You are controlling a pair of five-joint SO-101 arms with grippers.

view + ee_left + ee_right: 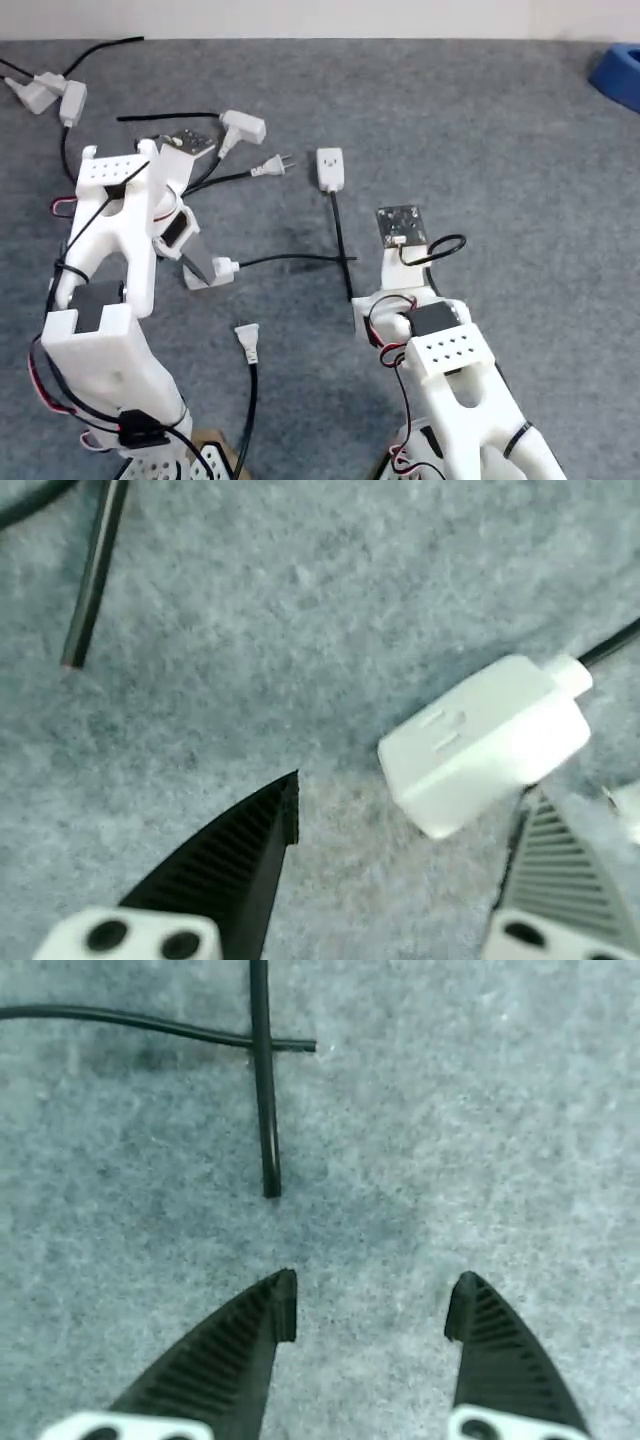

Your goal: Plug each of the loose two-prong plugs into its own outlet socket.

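White and loose, a two-prong plug (pixel 247 340) lies nearest on the grey table (pixel 520 150). Farther on, the left hand (pixel 413 788) stands spread around a socket block (pixel 485 740), not clenched on it; the right hand (pixel 370 1300) gapes over bare felt by a cable end (pixel 270 1188). Beyond, a second plug (pixel 272 167) lies just short of a far socket (pixel 330 168). One plug already looks seated in a socket; the far-left white pieces (pixel 72 100) are hard to identify.
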